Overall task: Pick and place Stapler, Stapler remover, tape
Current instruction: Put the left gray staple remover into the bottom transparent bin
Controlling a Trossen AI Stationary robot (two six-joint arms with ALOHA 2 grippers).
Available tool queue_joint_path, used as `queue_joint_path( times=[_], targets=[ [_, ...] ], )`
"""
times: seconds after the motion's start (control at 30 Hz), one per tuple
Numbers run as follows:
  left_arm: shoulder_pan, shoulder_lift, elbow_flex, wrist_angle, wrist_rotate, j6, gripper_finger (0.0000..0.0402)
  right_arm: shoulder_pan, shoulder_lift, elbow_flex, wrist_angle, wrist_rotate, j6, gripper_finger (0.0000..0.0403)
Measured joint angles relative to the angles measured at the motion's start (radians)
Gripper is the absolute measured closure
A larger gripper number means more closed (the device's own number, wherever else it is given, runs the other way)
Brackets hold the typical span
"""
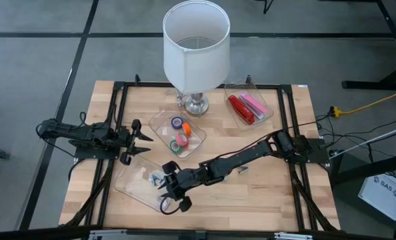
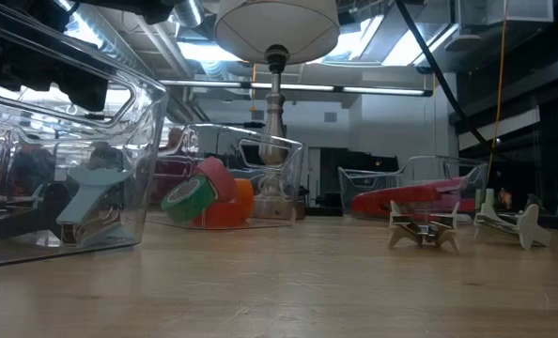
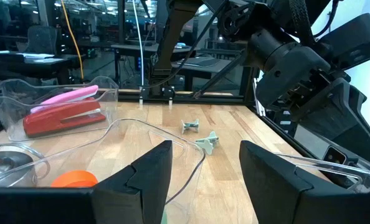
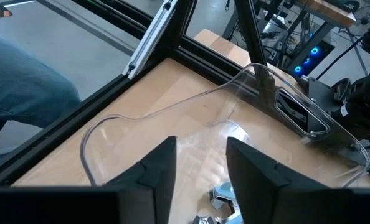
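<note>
Left of the lamp [image 1: 196, 50], the right gripper [image 1: 163, 194] hangs apart over a clear tray [image 1: 130, 181]; left gripper [image 1: 139, 147] apart; the white box reads "SAS".

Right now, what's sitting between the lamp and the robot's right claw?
In the high view, the clear tray of tape rolls lies between the lamp and the right gripper.

Both robot arms are dark, almost black, made of long thin tubes joined by thick round joints, and each ends in two flat black fingers with angled, wedge-shaped tips. The left black two-finger gripper [image 1: 139, 142] has pointed fingers like a beak. Thin black cables run along the right arm, whose black two-finger gripper [image 1: 169, 195] has chunky fingers.
</note>
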Motion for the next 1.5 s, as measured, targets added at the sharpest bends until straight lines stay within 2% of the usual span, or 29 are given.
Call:
queue_joint_path(
  times=[0.3, 0.57, 0.9, 1.17, 1.5],
  targets=[
    [0.0, 0.0, 0.0, 0.0, 0.0, 0.0, 0.0217, 0.004, 0.0, 0.0, 0.0, 0.007, 0.032, 0.024],
    [0.0, 0.0, 0.0, 0.0, 0.0, 0.0, 0.0217, 0.028, 0.0, 0.0, -0.033, 0.113, 0.131, 0.024],
    [0.0, 0.0, 0.0, 0.0, 0.0, 0.0, 0.0217, 0.034, 0.0, 0.0, -0.147, 0.185, 0.425, 0.024],
    [0.0, 0.0, 0.0, 0.0, 0.0, 0.0, 0.0217, 0.034, -0.024, 0.0, -0.331, 0.188, 0.655, 0.024],
    [0.0, 0.0, 0.0, 0.0, 0.0, 0.0, 0.0217, 0.044, -0.083, 0.002, -0.566, 0.116, 0.924, 0.024]
  ],
)
